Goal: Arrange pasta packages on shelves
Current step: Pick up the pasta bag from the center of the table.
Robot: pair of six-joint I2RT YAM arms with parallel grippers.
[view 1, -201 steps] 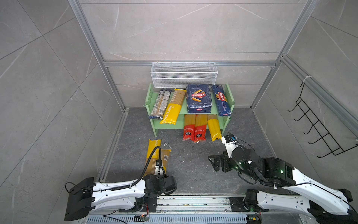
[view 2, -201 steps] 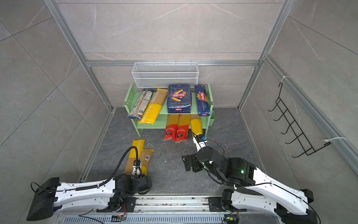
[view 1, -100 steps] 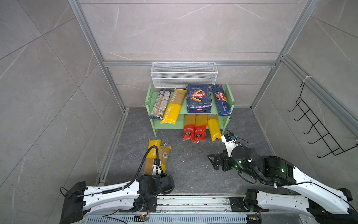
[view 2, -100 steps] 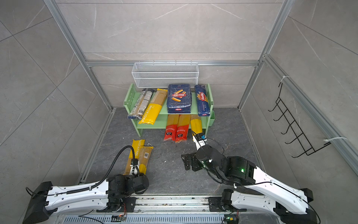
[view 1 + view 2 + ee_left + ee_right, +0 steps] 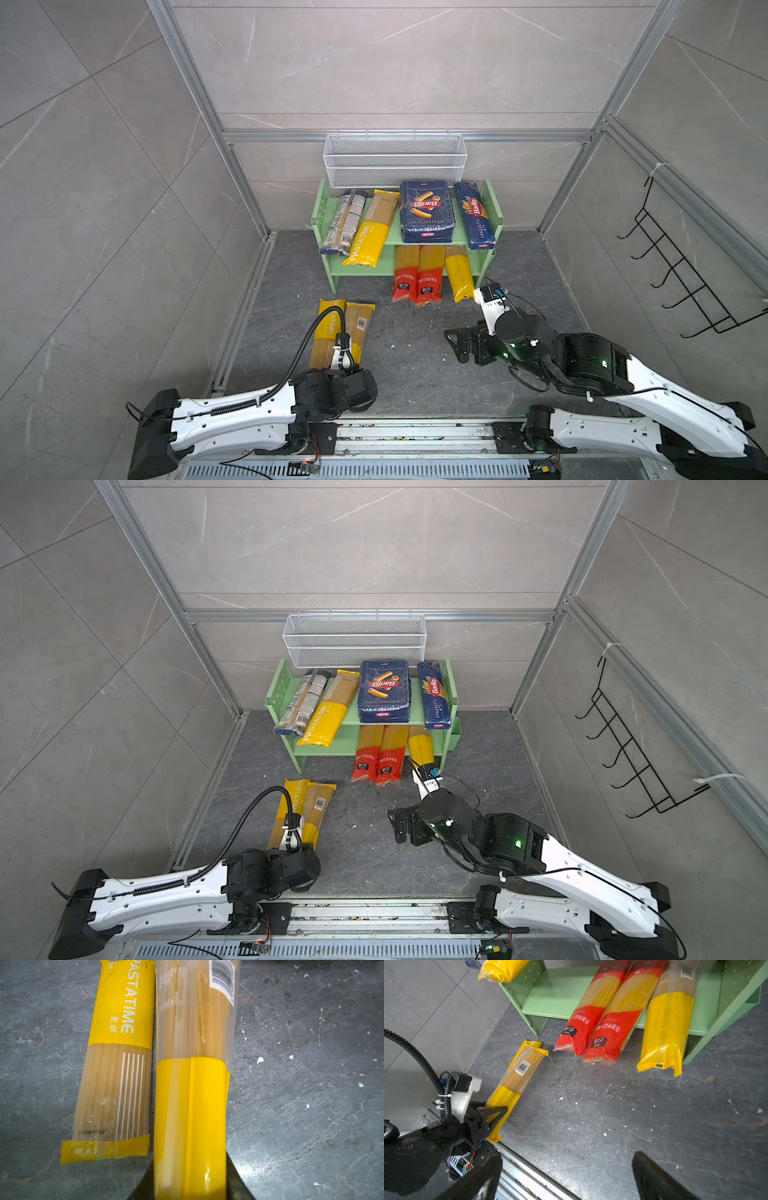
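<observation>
Right, my left gripper (image 5: 496,1113) clamps one end of a spaghetti pack (image 5: 191,1095) lifted off the floor near its front edge; right gripper (image 5: 566,1157) gapes empty. Lifted endwise, it could sag and drag the neighbouring pack (image 5: 118,1084).

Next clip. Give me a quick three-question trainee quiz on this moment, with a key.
1. True or false: the right gripper holds something.
2. How many pasta packs lie on the upper board of the green rack?
3. The left gripper is shut on: A) the yellow barcoded pack; B) the green rack; C) nothing.
Key: 1 false, it is open and empty; 2 four; 3 A.
</observation>
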